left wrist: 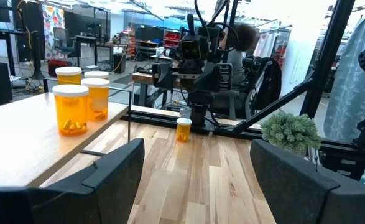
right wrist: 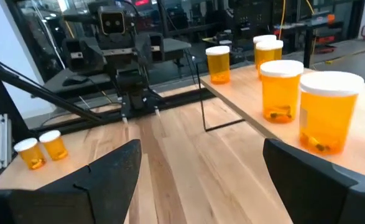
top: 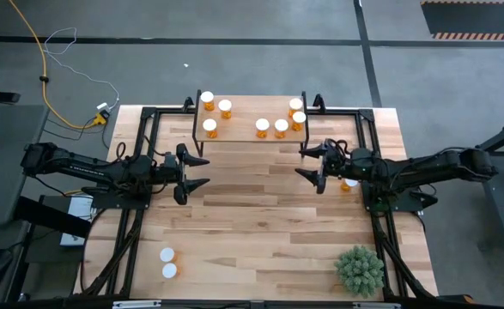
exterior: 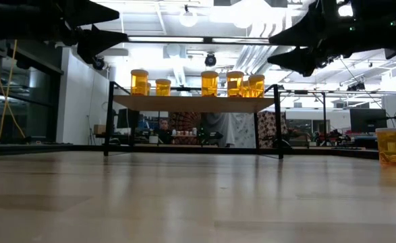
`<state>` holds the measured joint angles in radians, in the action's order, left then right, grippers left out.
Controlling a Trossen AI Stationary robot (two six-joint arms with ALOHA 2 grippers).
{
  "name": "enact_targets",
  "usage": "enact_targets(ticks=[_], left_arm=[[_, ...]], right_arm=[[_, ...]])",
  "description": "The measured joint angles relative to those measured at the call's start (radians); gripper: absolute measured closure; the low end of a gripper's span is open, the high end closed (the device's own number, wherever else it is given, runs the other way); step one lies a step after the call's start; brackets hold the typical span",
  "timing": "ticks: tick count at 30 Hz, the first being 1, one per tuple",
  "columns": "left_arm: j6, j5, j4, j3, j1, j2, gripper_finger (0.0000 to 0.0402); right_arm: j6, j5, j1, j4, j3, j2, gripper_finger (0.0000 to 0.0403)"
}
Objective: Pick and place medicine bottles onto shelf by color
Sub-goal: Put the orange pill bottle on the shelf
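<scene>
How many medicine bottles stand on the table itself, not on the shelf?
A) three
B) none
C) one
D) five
A: the high view shows two bottles together near the table's front left corner and a single bottle beside the right gripper; all the other bottles stand on the shelf.

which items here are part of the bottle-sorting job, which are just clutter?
Job:
- seven pill bottles on the shelf
- shelf
- bottle beside the right arm
- two bottles at the table's near left

Clutter:
- green plant
- yellow cable on the floor
</scene>
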<state>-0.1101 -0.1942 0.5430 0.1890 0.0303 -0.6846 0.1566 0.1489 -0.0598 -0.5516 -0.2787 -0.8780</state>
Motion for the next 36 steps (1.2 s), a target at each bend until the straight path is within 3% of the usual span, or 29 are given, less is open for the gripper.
enact_targets(ticks=[12,36], left_arm=[[0.0,0.001,0.0,0.0,0.0,0.0,0.0118],[0.0,0.007,-0.001,0.0,0.0,0.0,0.0118]], right_arm=[[0.04,0.002,0.0,-0.001,0.0,0.0,0.0075],[-0.165,-0.045,0.062,-0.112,0.0,0.0,0.0075]])
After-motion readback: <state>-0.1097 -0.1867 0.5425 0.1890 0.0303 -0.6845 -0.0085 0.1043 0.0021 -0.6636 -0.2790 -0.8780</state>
